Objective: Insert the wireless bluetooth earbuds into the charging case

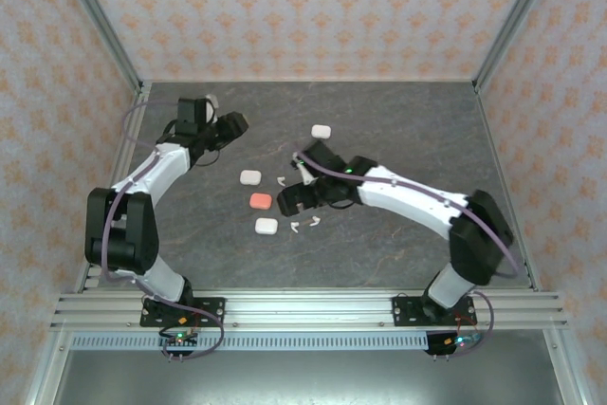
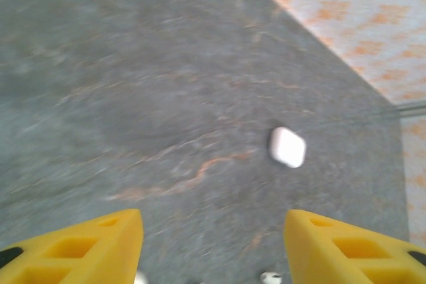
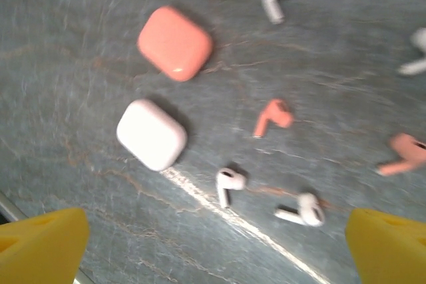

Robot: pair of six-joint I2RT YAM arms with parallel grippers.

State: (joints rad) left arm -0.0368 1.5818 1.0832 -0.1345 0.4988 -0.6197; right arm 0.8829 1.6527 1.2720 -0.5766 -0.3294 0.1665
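Jaws, right gripper: spread wide with nothing between them, hanging over the scatter at the middle of the table. Jaws, left gripper: we see them standing apart over bare surface, holding nothing, toward the table's far left corner.

Cases. All look closed, as far as the blur lets us tell.
- Salmon case and near white case: one behind the other, not touching, ahead and to the left of the right gripper.
- Far white case: alone ahead of the left gripper, toward the far edge of the table.

Earbuds. All are loose on the table and none is in a case.
- First white earbud: just ahead of the right jaws, near the middle of their gap. Its head points away and its stem runs back toward the gripper, so its long axis crosses the line on which the fingers close.
- Second white earbud: just to the right of the first, with its stem lying nearly along that closing line.
- Near salmon earbud: farther ahead.
- Other salmon earbud: off to the right.

We judge the right arm far nearer to the earbuds. The first white earbud is the readiest pick, taken straight down across its stem.
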